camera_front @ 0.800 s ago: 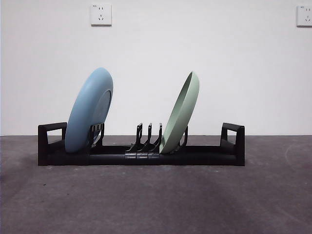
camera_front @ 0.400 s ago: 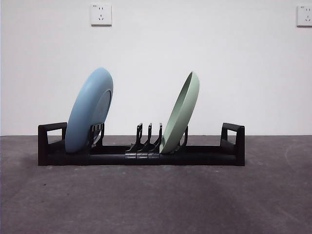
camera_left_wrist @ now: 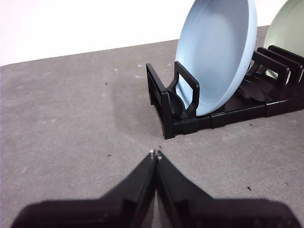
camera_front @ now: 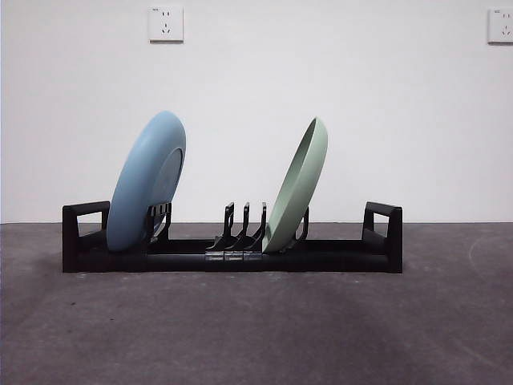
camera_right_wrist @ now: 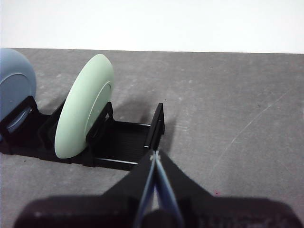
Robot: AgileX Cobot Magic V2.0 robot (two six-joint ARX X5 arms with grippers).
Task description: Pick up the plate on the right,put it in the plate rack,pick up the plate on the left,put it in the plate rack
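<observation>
Open prongs (camera_front: 244,228) between two racked plates

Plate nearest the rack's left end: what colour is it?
Light blue plate, clearest in the left wrist view.

A grey table (camera_front: 256,321) meets a white wall (camera_front: 256,96). On that wall sit two white sockets: one (camera_front: 166,24) upper left, one (camera_front: 500,26) at the right edge.
</observation>
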